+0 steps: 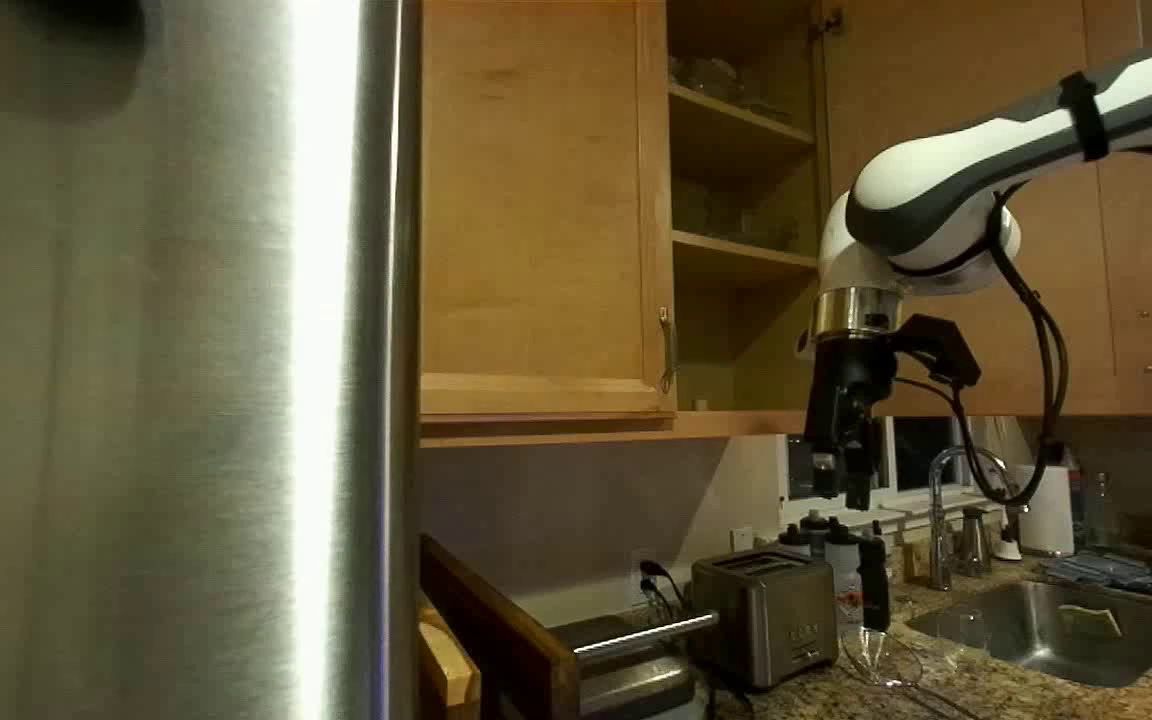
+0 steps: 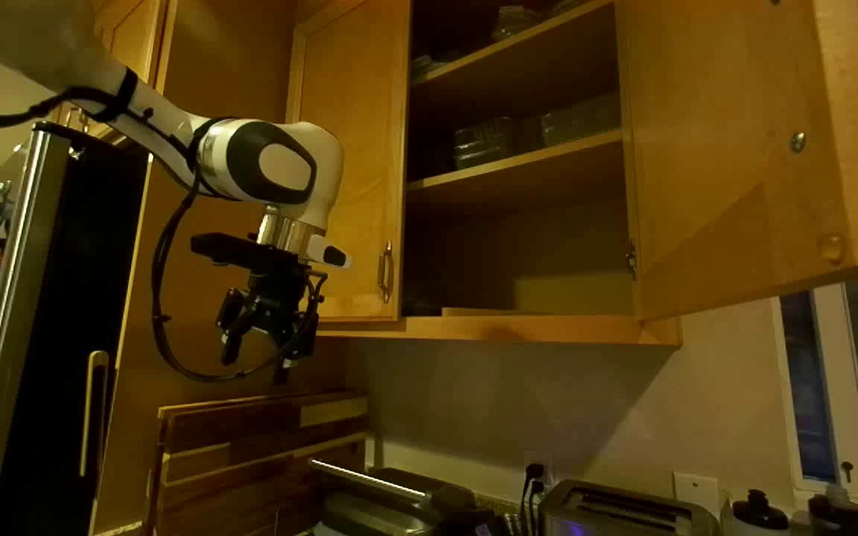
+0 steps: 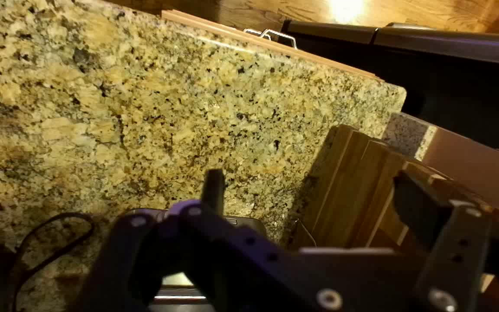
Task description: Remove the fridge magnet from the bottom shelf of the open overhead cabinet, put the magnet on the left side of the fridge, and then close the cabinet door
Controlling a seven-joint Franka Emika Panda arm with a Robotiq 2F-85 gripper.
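The overhead cabinet (image 1: 736, 340) stands open, with shelf boards inside; it also shows in the other exterior picture (image 2: 518, 253). On its bottom shelf (image 2: 548, 327), a small pale block (image 1: 701, 405) sits near the front edge in an exterior view; it may be the magnet, but I cannot tell. The cabinet door (image 2: 734, 164) is swung wide open. The fridge (image 1: 166, 400) fills the side of an exterior view; its black side panel (image 2: 94, 260) also shows. My gripper (image 1: 844, 490) points down, below shelf level and outside the cabinet. Its fingers (image 3: 308, 195) are apart with nothing between them.
A closed wooden door (image 2: 354, 171) adjoins the open cabinet. Below are wooden cutting boards (image 3: 353, 186), a metal appliance with a bar handle (image 2: 369, 484), a toaster (image 1: 766, 615), bottles (image 1: 846, 570) and a sink (image 1: 1066, 630) on the granite counter (image 3: 167, 108).
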